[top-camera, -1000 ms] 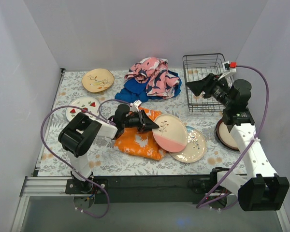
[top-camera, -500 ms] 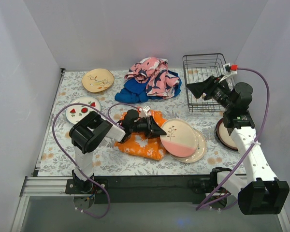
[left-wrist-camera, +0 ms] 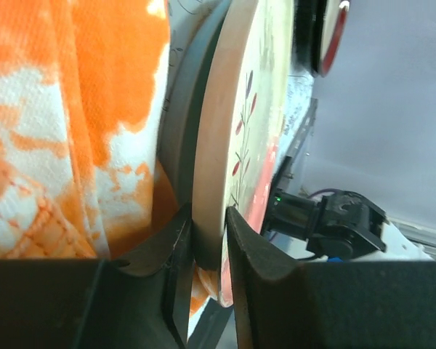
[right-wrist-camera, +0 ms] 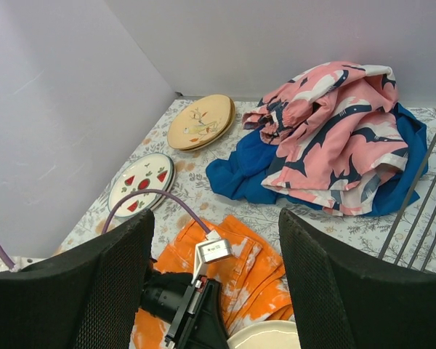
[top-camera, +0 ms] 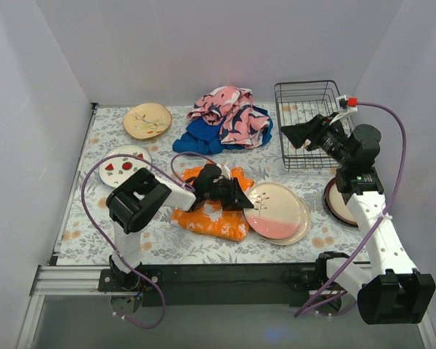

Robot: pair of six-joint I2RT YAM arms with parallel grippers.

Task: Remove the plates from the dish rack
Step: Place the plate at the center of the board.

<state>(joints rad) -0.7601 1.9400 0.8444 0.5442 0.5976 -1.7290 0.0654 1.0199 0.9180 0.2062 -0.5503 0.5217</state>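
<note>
My left gripper (top-camera: 241,198) is shut on the rim of a pink-and-cream plate (top-camera: 276,209), which lies nearly flat on a cream leafy plate (top-camera: 301,225). In the left wrist view the plate's edge (left-wrist-camera: 219,145) sits between the fingers (left-wrist-camera: 251,254). The dish rack (top-camera: 303,116) stands at the back right, and I see no plates in it. My right gripper (top-camera: 291,133) is open and empty, held above the table by the rack's near left corner. A tan plate (top-camera: 147,120), a watermelon plate (top-camera: 123,163) and a red-rimmed plate (top-camera: 337,203) lie on the table.
An orange cloth (top-camera: 211,211) lies under my left gripper. A pink-and-blue cloth pile (top-camera: 229,120) sits at the back centre. White walls close in the left, back and right sides. The tan plate (right-wrist-camera: 200,121) and watermelon plate (right-wrist-camera: 142,182) also show in the right wrist view.
My left gripper has moved right with the pink-and-cream plate and lowered it from a tilt to nearly flat on the cream leafy plate. The right arm has barely moved.
</note>
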